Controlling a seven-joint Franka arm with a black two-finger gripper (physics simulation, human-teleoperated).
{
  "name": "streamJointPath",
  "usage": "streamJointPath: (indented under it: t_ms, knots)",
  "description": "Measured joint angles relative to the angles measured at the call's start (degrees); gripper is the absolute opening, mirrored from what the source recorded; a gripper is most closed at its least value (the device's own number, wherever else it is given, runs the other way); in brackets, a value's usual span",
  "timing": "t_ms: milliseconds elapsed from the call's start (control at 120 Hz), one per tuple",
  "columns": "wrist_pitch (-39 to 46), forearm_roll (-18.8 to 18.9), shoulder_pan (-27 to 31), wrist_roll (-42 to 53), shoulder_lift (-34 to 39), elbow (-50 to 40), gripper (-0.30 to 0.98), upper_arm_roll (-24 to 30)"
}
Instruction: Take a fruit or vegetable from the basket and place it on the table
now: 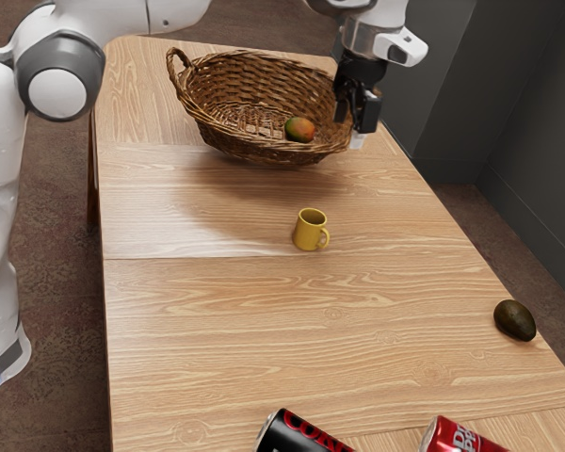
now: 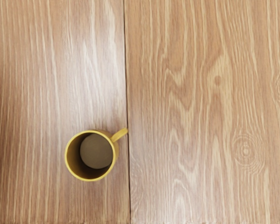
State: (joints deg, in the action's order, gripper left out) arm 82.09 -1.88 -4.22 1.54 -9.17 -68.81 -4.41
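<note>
With the mango (image 1: 299,129) in the basket (image 1: 228,83) and the claw (image 1: 354,117) spread and empty, picking and placing on the tabletop (image 1: 207,330) seemingly remain.

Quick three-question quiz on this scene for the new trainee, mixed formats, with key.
1. True or false: the yellow mug stands upright on the table.
2. In the exterior view, the mug's handle points toward: A) that view's left; B) that view's right; C) straight up.
3. Short answer: which fruit should the claw go for under this task, and why?

Key:
1. True.
2. B.
3. The red-and-green fruit: it sits in the basket, while the dark fruit is outside it, on the table.
</note>
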Motion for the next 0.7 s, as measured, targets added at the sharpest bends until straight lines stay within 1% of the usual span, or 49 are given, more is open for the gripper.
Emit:
streamJointPath:
  t_ms: [267,333,392,517,583,642,700]
  knots:
    - [-2.4,-0.3,-0.1,1.3,-0.2,0.6,0.69,-0.1]
    - [-3.9,-0.5,-0.2,1.5,2.9,4.7,0.69,-1.0]
    - [-5.3,-0.7,0.5,1.8,4.1,6.7,0.69,-1.9]
    - [-6.8,-0.9,0.8,2.2,4.1,8.2,0.69,-2.1]
    - [-6.3,-0.7,0.3,3.7,2.6,8.2,0.69,-2.5]
    - [-3.8,-0.3,-0.7,8.2,0.1,8.1,0.68,-5.7]
    - [-1.3,0.0,1.2,13.1,-1.9,8.0,0.68,-9.4]
